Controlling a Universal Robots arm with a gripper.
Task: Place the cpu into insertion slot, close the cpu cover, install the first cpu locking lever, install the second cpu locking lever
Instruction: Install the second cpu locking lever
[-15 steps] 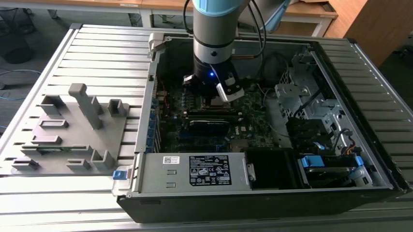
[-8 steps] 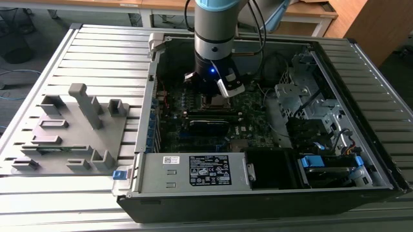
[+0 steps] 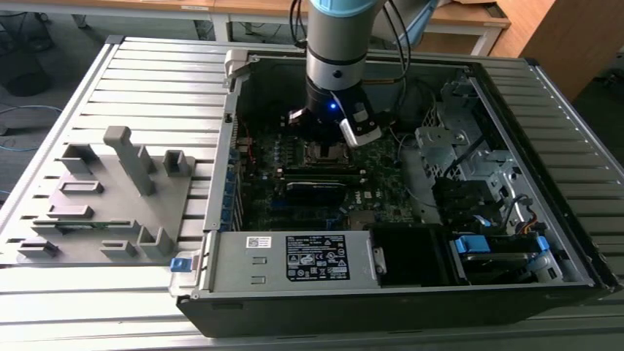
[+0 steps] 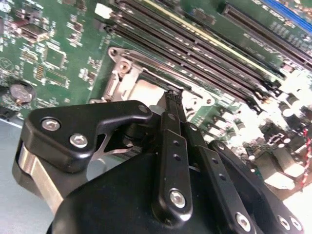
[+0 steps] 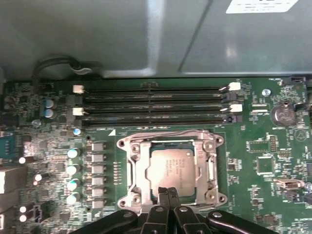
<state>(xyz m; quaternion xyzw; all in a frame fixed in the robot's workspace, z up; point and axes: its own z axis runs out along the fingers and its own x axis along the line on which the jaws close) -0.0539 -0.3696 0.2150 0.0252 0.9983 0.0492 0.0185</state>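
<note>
The cpu (image 5: 170, 165), a dull grey square, lies in the insertion slot (image 5: 170, 137) on the green board. The silver cpu cover (image 5: 141, 170) lies flat around it, framing its top. A thin metal locking lever (image 5: 165, 132) runs along the slot's edge beside the memory slots, seen too in the second wrist view as a lever (image 4: 146, 59). My gripper (image 5: 168, 191) is shut, its black fingertips pressed together with nothing between them, right at the slot's edge opposite the memory slots. In the second wrist view the gripper (image 4: 170, 96) hangs over the cpu (image 4: 146, 90). In the exterior view my arm (image 3: 337, 80) reaches down over the slot (image 3: 322, 152).
Long black memory slots (image 5: 156, 105) run beside the socket. The open computer case holds a boxed power supply (image 3: 292, 259), a drive cage (image 3: 468, 153) and cables at the exterior view's right. A grey fixture plate (image 3: 98, 205) sits at the exterior view's left on the slatted table.
</note>
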